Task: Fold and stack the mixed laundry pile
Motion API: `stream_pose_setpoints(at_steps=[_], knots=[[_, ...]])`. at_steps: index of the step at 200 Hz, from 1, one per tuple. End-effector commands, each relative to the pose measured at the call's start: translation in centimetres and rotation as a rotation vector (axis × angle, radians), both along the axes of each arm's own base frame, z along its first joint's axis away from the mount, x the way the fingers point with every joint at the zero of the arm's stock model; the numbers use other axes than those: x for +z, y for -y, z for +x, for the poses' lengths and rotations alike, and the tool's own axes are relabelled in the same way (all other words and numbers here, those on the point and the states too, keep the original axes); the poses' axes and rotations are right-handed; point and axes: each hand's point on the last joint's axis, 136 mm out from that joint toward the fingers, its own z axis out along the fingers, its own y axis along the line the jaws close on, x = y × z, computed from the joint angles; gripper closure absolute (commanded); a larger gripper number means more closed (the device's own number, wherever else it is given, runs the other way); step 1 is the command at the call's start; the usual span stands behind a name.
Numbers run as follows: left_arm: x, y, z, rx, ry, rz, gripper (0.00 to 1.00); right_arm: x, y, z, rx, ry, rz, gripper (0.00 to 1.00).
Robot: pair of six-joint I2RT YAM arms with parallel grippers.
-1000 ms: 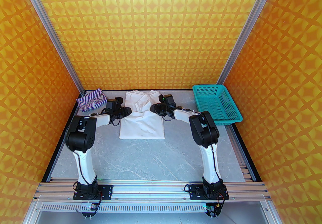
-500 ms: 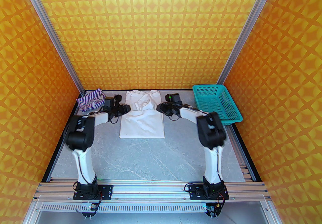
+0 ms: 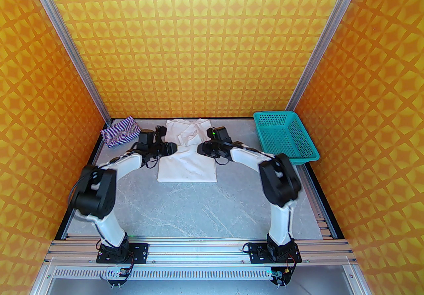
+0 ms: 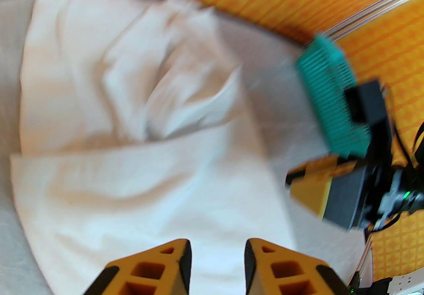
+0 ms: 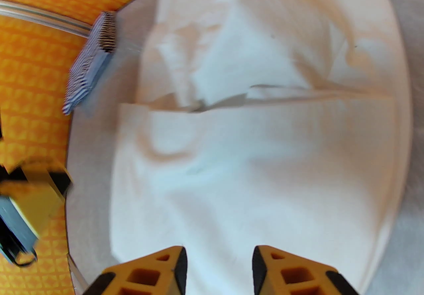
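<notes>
Cloth [image 4: 132,171], white, motion-blurred; striped garment [image 5: 89,61] smeared; basket [image 4: 331,98] partly hidden.

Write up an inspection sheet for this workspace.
Surface: grey marbled table, flat, no spills seen.
Job's things: white cloth spread mid-table, far half rumpled; striped garment folded at the far left corner, apart from it.
Clutter: teal basket at the far right, nothing seen inside.
Claws: left claw and right claw both open, poised over the white cloth's opposite sides, nothing held.
Cables: black wires loop at the left wrist, beside the cloth's edge.
Surroundings: orange patterned walls, metal posts.
</notes>
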Motion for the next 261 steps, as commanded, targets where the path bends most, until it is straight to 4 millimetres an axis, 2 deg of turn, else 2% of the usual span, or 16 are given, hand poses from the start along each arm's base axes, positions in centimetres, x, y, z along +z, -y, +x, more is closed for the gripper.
stream_pose_setpoints(at_steps=[1, 24, 59, 76, 98, 118, 130, 144, 155, 160, 165, 190, 203, 222, 237, 261], knots=[[-0.9, 0.8, 1.6, -0.035, 0.003, -0.001, 0.71, -1.8, 0.5, 2.0, -0.028, -0.016, -0.053, 0.65], [-3.0, 1.1, 3.0, -0.03, -0.019, -0.006, 0.72, -4.0, 1.3, 3.1, -0.068, -0.062, -0.087, 0.69], [-5.3, 0.8, 4.5, 0.01, -0.061, -0.021, 0.72, -7.2, 6.1, 2.9, -0.207, -0.155, -0.18, 0.74], [-6.2, 0.5, 4.8, 0.025, -0.076, -0.021, 0.72, -8.2, 8.3, 2.5, -0.26, -0.192, -0.194, 0.75], [-5.8, 0.5, 4.6, 0.019, -0.067, -0.018, 0.72, -7.8, 9.0, 2.2, -0.252, -0.199, -0.172, 0.74], [-3.2, 0.4, 3.8, 0.011, -0.027, -0.019, 0.66, -5.1, 8.5, 2.0, -0.222, -0.159, -0.134, 0.72], [-0.9, 0.2, 2.8, 0.008, -0.003, -0.02, 0.61, -2.4, 8.3, 1.5, -0.215, -0.122, -0.102, 0.69], [1.7, -0.3, 1.1, 0.022, 0.021, -0.015, 0.56, 0.5, 8.5, -0.1, -0.216, -0.082, -0.056, 0.65], [3.0, -1.0, -0.8, 0.056, 0.021, -0.002, 0.54, 1.3, 8.9, -2.3, -0.216, -0.079, -0.029, 0.62], [3.1, -1.5, -1.8, 0.076, 0.008, 0.007, 0.52, 1.8, 9.0, -3.0, -0.215, -0.07, -0.017, 0.6], [3.2, -2.0, -2.7, 0.099, -0.004, 0.023, 0.51, 1.6, 9.4, -4.4, -0.215, -0.079, -0.016, 0.58], [1.2, -4.7, -8.0, 0.176, -0.099, 0.112, 0.42, 0.8, 10.9, -9.3, -0.228, -0.111, -0.003, 0.48], [0.4, -5.3, -10.1, 0.189, -0.134, 0.119, 0.39, 0.0, 11.1, -11.4, -0.231, -0.142, 0.032, 0.44], [-0.8, -5.4, -12.5, 0.188, -0.183, 0.091, 0.36, -1.4, 10.8, -13.9, -0.217, -0.21, 0.078, 0.43], [-1.6, -5.4, -13.7, 0.201, -0.214, 0.065, 0.35, -2.2, 11.0, -15.2, -0.221, -0.241, 0.092, 0.44], [-2.9, -5.0, -14.4, 0.211, -0.249, 0.009, 0.33, -3.0, 11.3, -15.4, -0.243, -0.263, 0.115, 0.46]])
